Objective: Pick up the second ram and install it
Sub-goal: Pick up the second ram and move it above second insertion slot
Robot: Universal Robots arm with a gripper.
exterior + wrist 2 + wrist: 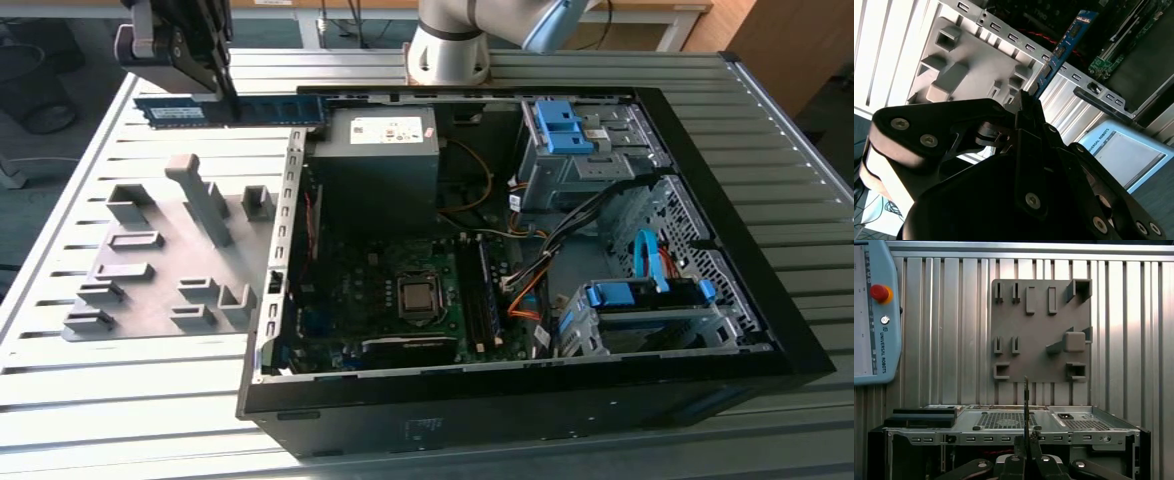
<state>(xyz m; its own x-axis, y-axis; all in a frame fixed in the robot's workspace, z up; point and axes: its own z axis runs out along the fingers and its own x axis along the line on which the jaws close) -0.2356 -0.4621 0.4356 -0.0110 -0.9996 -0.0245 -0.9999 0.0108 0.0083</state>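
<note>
Exterior view: pincer is up at the far corner of the worktop, on the exterior view's left. It's closed on the second ram, which lies level and lengthwise, just beside the open computer case's far corner. The stick is held clear of the worktop. Grey plate with moulded blocks lies flat on the worktop next to the case. Motherboard is exposed inside the case. Arm base stands behind the case.

Second wrist view: pincer is clamped near the middle of the ram. The blue strip with its row of dark chips sticks out over the case's metal edge, grey plate beyond.

First wrist view: ram is edge-on, a thin line rising from the closed pincer. Case and grey plate sit beyond it, control pendant with red button off to the side.
</note>
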